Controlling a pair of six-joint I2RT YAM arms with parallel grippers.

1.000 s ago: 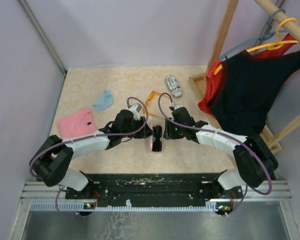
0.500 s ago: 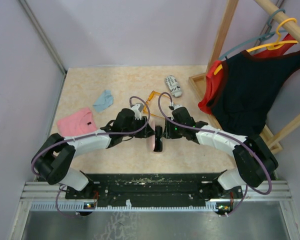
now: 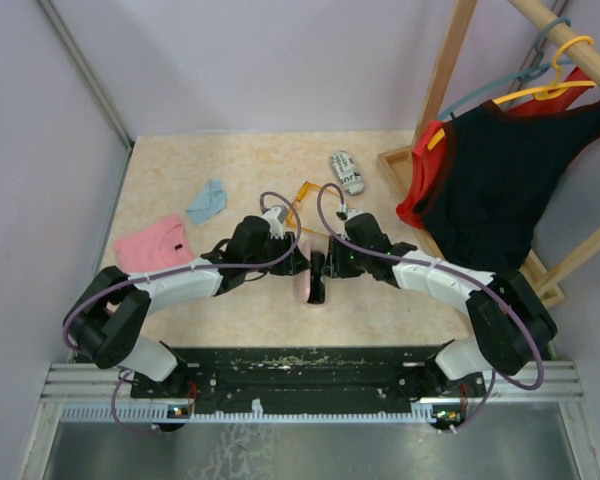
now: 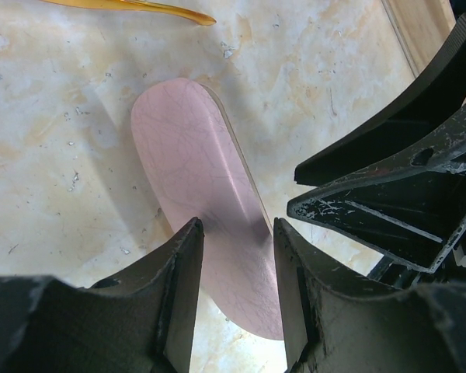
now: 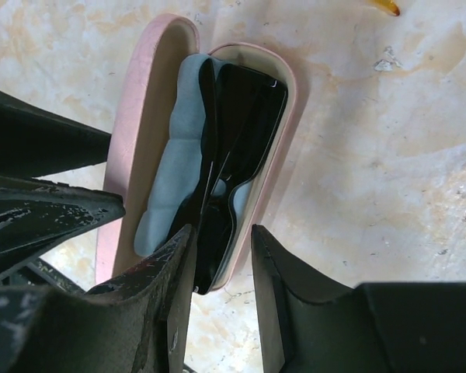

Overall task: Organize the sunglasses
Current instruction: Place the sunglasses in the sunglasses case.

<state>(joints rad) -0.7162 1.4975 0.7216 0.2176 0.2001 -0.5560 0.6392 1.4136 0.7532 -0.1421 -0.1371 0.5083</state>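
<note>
The black sunglasses (image 5: pixel 233 132) lie folded inside the open pink case (image 5: pixel 283 140), on its pale blue lining. In the top view the sunglasses (image 3: pixel 317 272) sit at the table's middle. My right gripper (image 5: pixel 221 231) is open, its fingers astride the case's near end and the sunglasses' end. My left gripper (image 4: pixel 236 225) is open, its fingers on either side of the case's pink lid (image 4: pixel 194 171). The two grippers (image 3: pixel 298 262) (image 3: pixel 327 262) face each other across the case. The orange sunglasses (image 3: pixel 298 194) lie behind them; one arm (image 4: pixel 140 6) shows in the left wrist view.
A black-and-white printed case (image 3: pixel 346 172) lies at the back right. A pink cloth (image 3: pixel 152 245) and a blue cloth (image 3: pixel 207 200) lie at the left. A wooden rack (image 3: pixel 400 170) with hanging clothes (image 3: pixel 490 180) stands at the right.
My left gripper has barely moved. The right gripper and the sunglasses have hardly moved.
</note>
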